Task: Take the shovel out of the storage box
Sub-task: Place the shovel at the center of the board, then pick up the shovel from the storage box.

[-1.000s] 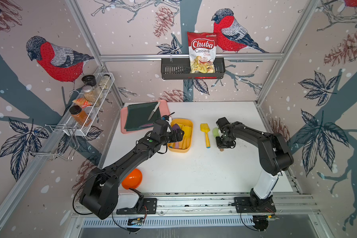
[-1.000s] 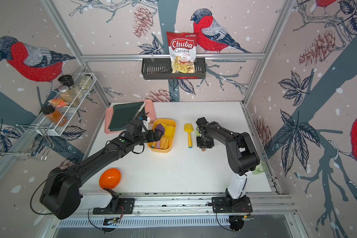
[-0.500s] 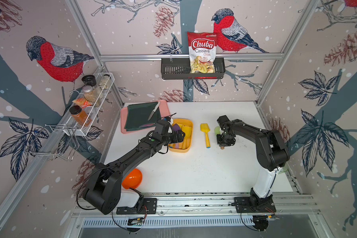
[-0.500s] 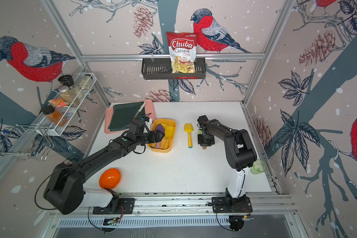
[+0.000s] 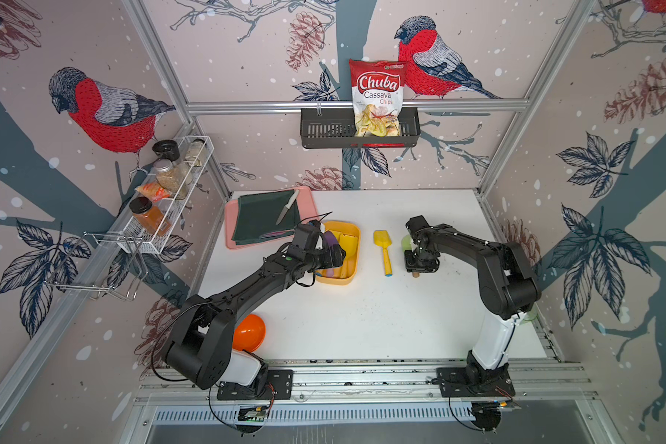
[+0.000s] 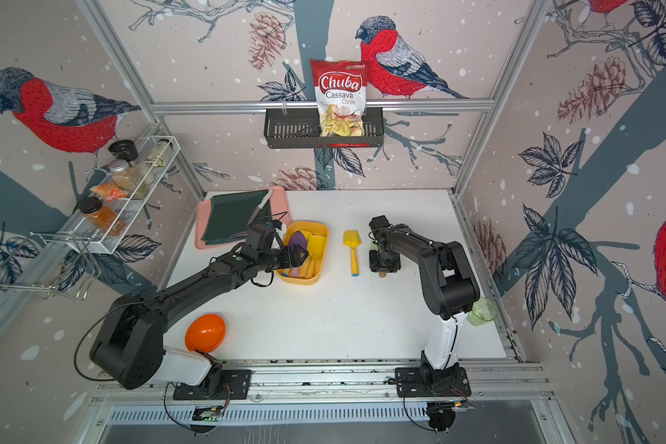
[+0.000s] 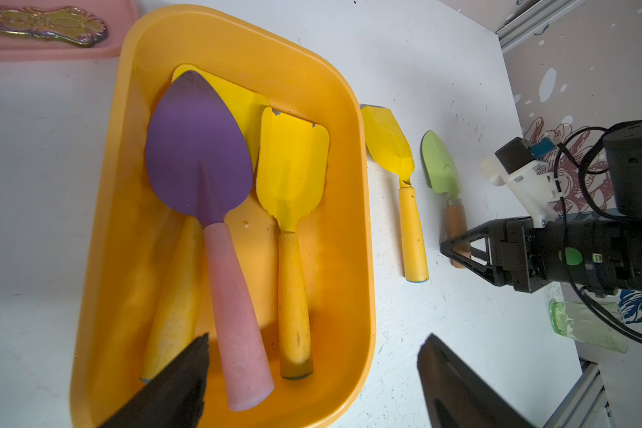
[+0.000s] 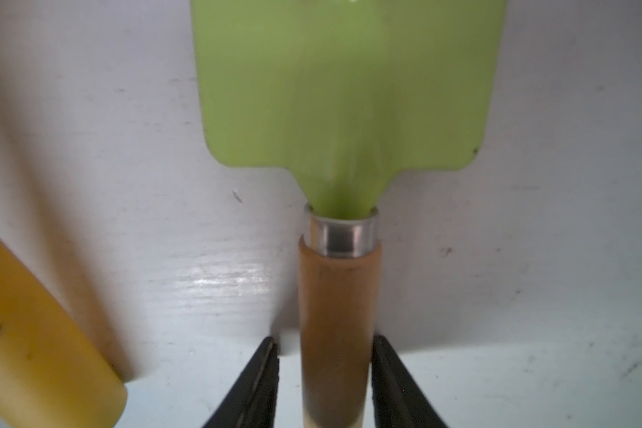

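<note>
I am working over a white table (image 5: 362, 319), scuffed and speckled with dark grit, which is sitting inside an aluminium frame walled with bullfinch and pine-cone wallpaper. I am hovering my left claw (image 7: 317, 337) over the near end of the storage box (image 5: 356, 253), fingers spread wide and gripping nothing. The box is lying left of centre in both top views, just beside the pink tray (image 5: 231, 219) that is carrying a dark green cloth (image 5: 264, 219) and a knife (image 5: 287, 207). Inside the box a purple shovel (image 7: 197, 148) with a pink handle is lying over one yellow shovel (image 7: 238, 100) and beside a second yellow shovel (image 7: 291, 166). To the right of the box a loose yellow shovel (image 5: 382, 246) is resting on the bare table, and right of that the green shovel (image 8: 345, 92) is lying flat. My right claw (image 8: 325, 339) is straddling its wooden handle with the fingers slightly parted, a sliver of table showing on one side, so it is not clamping. An orange bowl (image 5: 249, 332) is sitting at the lower left of the table. On the back wall a black basket (image 5: 323, 132) is holding a chips bag (image 5: 377, 96), and a white wire rack (image 5: 170, 200) of jars is hanging on the left wall.
</note>
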Controlling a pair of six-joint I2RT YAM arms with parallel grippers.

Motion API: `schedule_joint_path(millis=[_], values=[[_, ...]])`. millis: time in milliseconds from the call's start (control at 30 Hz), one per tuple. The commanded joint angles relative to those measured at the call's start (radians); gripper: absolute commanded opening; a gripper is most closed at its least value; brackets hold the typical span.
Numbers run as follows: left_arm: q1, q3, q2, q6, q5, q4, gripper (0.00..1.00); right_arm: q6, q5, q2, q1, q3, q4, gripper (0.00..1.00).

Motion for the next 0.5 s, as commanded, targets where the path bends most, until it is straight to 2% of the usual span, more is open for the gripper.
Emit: schedule_joint_path(millis=[0, 167, 233, 467], values=[[-0.004, 0.019, 0.012, 0.020, -0.023, -0.044, 0.89, 0.015, 0.025, -0.031, 0.004, 0.002, -0.029, 0.52], [-0.019, 0.083, 0.082, 0.060, -0.091, -0.149, 0.88, 0.026, 0.038, -0.127, 0.006, -0.016, -0.015, 0.72], [-0.026, 0.088, 0.107, 0.068, -0.093, -0.161, 0.87, 0.016, 0.015, -0.164, 0.007, -0.025, 0.009, 1.00], [-0.039, 0.130, 0.147, 0.070, -0.116, -0.168, 0.84, 0.018, 0.019, -0.303, 0.007, -0.043, 0.046, 1.00]])
